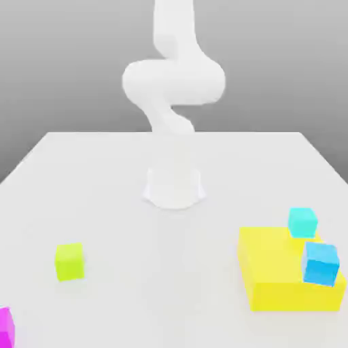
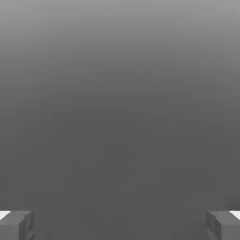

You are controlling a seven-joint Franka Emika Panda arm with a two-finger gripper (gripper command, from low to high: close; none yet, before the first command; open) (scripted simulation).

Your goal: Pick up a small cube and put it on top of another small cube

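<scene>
On the smooth white table (image 1: 102, 197), matte cubes flank a flat yellow slab (image 1: 275, 272); the end effector (image 2: 120, 225) gapes wide, empty.

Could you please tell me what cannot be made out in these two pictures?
- Magenta cube: exterior view, cut off by the picture's left edge.
- Yellow block: exterior view, part of its top hidden by the cyan and blue cubes.
- Gripper: hand view, only the fingertips show, jaws wide apart, cut by the picture's edge.
- Arm: exterior view, its top cut off.
</scene>
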